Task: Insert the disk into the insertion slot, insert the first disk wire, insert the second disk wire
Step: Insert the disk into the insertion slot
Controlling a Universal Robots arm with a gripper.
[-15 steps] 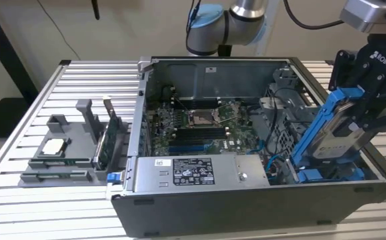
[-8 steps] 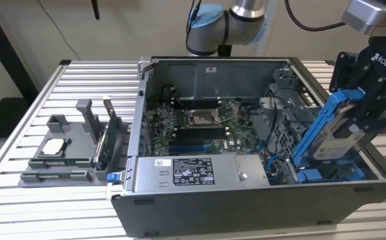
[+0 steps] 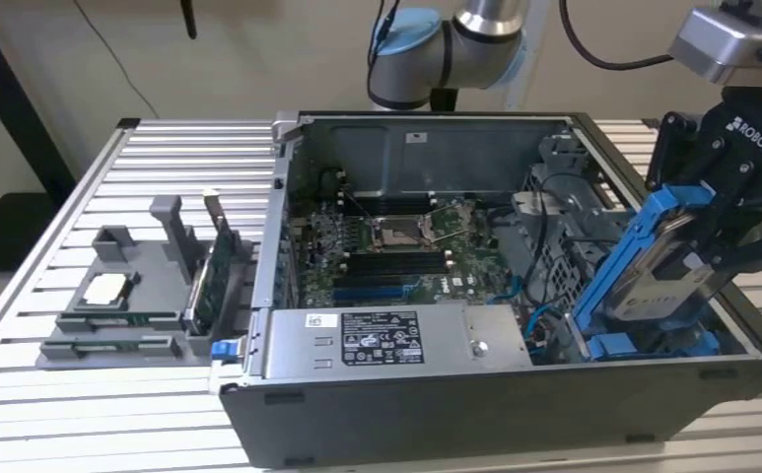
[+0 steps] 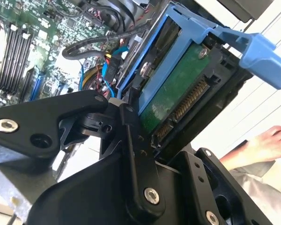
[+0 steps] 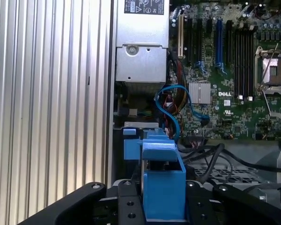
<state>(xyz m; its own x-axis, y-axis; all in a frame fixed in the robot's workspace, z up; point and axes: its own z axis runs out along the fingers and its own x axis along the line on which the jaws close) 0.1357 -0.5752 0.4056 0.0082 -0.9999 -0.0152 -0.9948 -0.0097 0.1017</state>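
1. Disk (image 3: 663, 281) handling is judged thus: a stiff, fairly dense block is expected, easily harmed by knocks, with smooth metal faces that could slip.
2. A bare green circuit board (image 4: 171, 96) with its connector row is exposed on one face in the second wrist view. Hold is therefore best taken on the side rails of the blue carrier frame (image 3: 624, 246), not on that board.
3. The disk is held clear of the slatted tabletop (image 3: 52, 424) and tilted steeply. It is placed over the end of the open computer case (image 3: 486, 424) at the exterior view's right, its lower end near a blue plastic part (image 3: 651, 345) low inside the case.
4. The jaws are closed on the disk: the carrier frame is pinched between the black fingers (image 5: 128, 206). The upper, connector end is gripped, and the rest is pointed down into the case.
5. No slot is seen to be entered, and the power-supply box (image 3: 394, 340) is kept well apart.
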